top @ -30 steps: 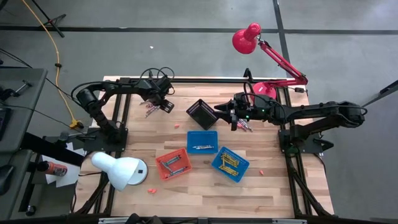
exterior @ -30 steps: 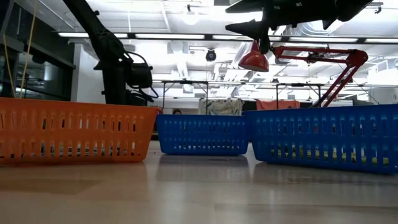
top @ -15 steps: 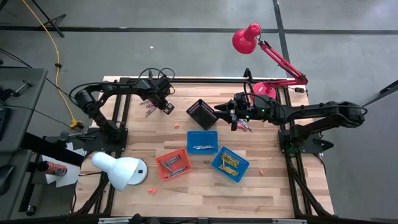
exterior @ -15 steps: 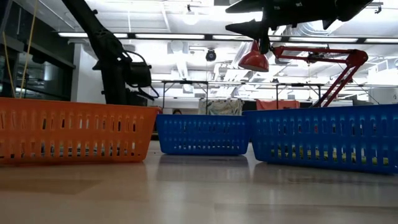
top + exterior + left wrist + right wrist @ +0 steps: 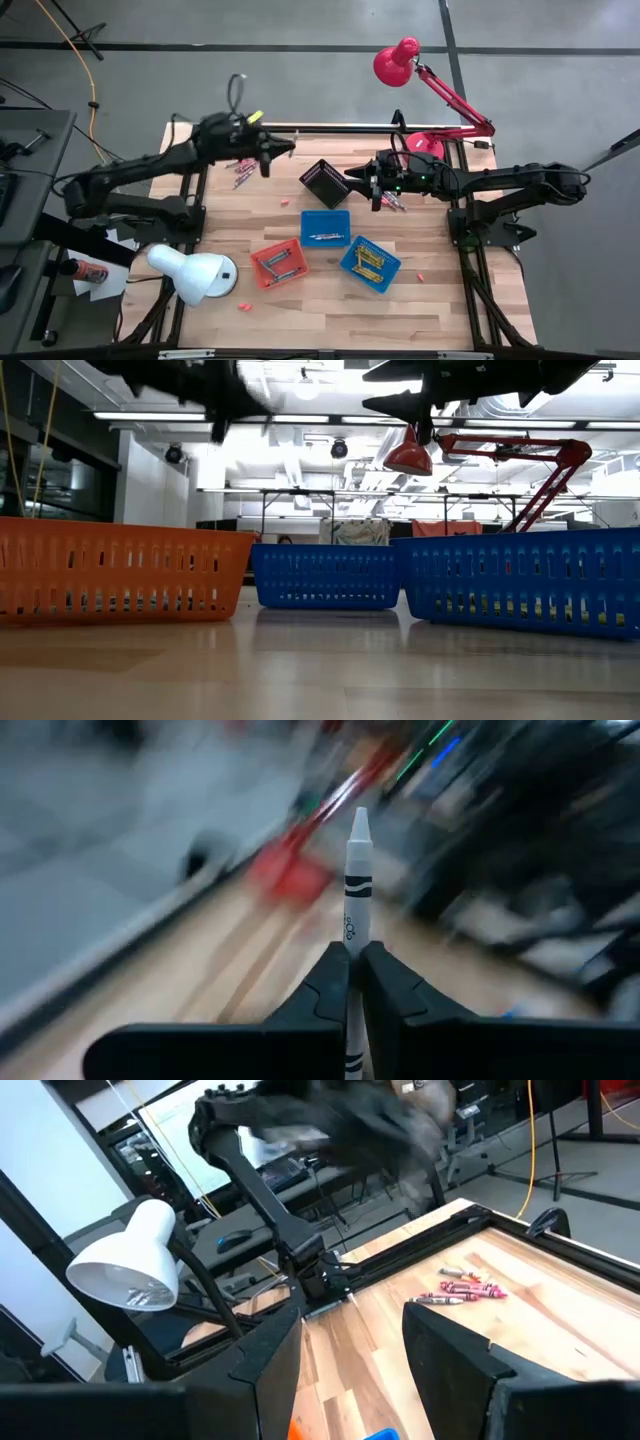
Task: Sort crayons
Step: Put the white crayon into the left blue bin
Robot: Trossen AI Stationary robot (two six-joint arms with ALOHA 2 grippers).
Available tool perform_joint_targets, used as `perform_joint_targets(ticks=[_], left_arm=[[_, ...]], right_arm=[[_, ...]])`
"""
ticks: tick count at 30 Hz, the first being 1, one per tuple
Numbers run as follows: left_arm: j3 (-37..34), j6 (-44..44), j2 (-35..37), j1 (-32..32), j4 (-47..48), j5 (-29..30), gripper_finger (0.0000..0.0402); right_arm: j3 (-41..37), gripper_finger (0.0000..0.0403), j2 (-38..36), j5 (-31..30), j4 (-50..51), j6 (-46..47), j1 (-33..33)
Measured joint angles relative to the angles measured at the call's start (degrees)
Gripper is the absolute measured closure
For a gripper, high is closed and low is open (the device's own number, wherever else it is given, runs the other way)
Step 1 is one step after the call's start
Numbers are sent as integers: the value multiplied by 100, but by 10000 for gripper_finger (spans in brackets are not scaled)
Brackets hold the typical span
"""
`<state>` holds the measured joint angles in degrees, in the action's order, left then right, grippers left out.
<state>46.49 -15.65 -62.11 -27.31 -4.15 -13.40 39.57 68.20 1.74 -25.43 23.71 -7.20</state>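
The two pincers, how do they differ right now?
The left pincer is shut on a white crayon; the right pincer stands open and empty. The left pincer sits near the table's back left part, by loose crayons; the right pincer is beside the black basket. Both are dark and two-fingered.

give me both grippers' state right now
left gripper: shut on a white crayon, raised over the table's far left.
right gripper: open, empty, beside the black basket.
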Motion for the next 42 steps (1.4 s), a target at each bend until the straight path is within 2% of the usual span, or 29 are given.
perform_joint_targets(ticks=[4,7,11,23,25,28,36,42], left_arm=[[-293,-163,422,770,-1045,402,401],[-298,-58,489,1289,-1078,880,401],[-298,-12,328,1752,-1102,1150,401],[-296,-21,58,1904,-1476,1415,401],[-171,-34,-66,1936,-1242,1407,401],[231,52,-494,2106,-169,1277,401],[1562,783,-2372,2629,2125,1194,401],[2202,1496,-3473,2807,2768,1185,401]], right_arm=[[0,231,0,28,-148,-1,0],[0,231,-2,41,-316,-1,0],[0,231,0,42,-393,-33,0],[0,231,0,44,-431,-81,2],[0,231,-2,42,-560,-84,0],[0,231,-3,42,-797,-207,0],[5,231,-218,34,-768,-331,-210],[7,231,-306,43,-793,-326,-416]])
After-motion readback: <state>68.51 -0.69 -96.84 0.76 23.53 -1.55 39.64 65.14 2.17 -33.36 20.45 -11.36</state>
